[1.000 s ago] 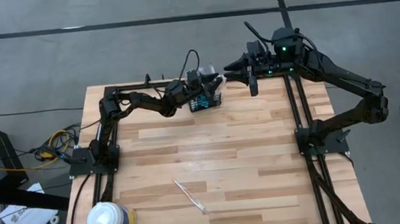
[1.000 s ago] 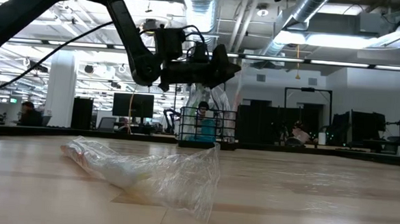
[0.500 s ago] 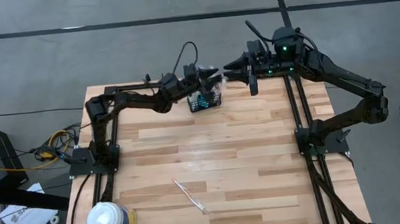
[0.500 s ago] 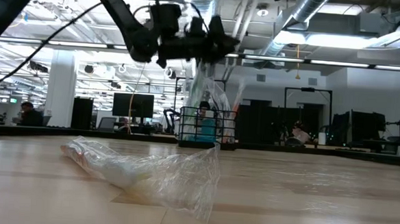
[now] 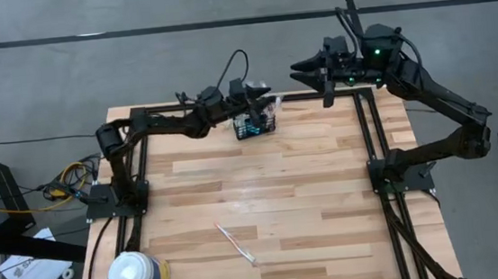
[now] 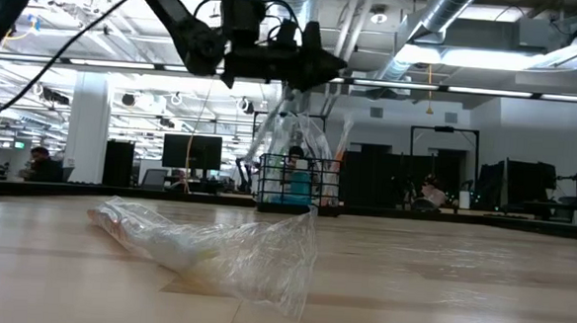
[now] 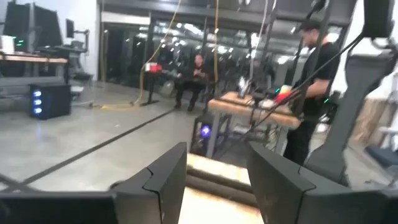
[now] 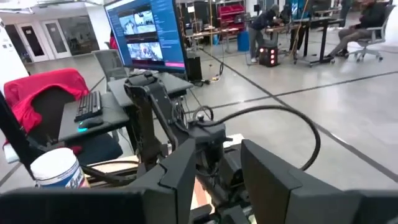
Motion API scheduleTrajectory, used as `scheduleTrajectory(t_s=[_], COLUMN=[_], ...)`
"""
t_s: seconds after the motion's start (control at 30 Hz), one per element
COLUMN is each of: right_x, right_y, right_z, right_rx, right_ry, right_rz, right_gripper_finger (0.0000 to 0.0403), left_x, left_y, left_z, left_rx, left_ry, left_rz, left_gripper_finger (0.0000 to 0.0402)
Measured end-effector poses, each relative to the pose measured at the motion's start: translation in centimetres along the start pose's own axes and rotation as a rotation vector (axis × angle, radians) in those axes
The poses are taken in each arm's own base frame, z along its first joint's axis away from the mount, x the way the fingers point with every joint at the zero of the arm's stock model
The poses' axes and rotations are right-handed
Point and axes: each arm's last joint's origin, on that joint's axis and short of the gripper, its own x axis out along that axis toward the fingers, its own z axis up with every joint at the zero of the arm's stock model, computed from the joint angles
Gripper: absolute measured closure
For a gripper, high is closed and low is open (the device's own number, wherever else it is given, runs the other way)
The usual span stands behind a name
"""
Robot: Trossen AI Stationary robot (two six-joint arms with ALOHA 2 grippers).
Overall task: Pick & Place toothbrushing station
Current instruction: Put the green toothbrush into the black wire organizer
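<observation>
Left gripper (image 6: pixel 318 62) open, empty, above small black wire-mesh basket (image 5: pixel 257 123); descending could snag clear plastic wrapper (image 6: pixel 304 143), tip basket. Right gripper (image 5: pixel 308 66) open, parked high.

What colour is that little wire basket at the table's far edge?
Black, seen best in the low view: the basket.

We can read no text, label, brand, number or sign anywhere. The monitor (image 8: pixel 148 34) behind the far edge of the table, seen in the right wrist view, shows windows with lettering too small for us to make out. The white-lidded cup (image 8: pixel 57 169) there carries blue print on its side that we cannot decipher either.
</observation>
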Motion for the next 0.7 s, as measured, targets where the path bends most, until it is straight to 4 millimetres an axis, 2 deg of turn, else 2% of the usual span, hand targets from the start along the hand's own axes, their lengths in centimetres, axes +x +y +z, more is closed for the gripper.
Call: scheduleTrajectory(t_s=[0.13,0.23,0.33,0.53,0.7], right_x=[-0.1,-0.3,-0.3,-0.3,-0.3], right_y=[0.0,0.1,0.1,0.1,0.1], right_z=[-0.3,-0.5,-0.5,-0.4,-0.4], right_rx=[0.016,0.025,0.026,0.017,0.013], right_ry=[0.030,0.051,0.052,0.049,0.049], right_rz=[-0.002,-0.003,-0.004,-0.004,-0.004], right_gripper_finger=[0.0284,0.0284,0.0284,0.0284,0.0284], left_x=[0.4,0.3,0.0,-0.1,-0.4], left_y=[-0.4,-0.2,0.3,0.2,-0.1], left_z=[-0.8,-0.3,0.6,1.2,2.2], left_rx=[-0.026,-0.016,-0.011,-0.012,-0.008], left_ry=[-0.067,-0.082,-0.102,-0.110,-0.130], left_rz=[-0.033,-0.029,-0.017,-0.043,-0.067], left_gripper_finger=[0.0241,0.0252,0.0284,0.0384,0.0393])
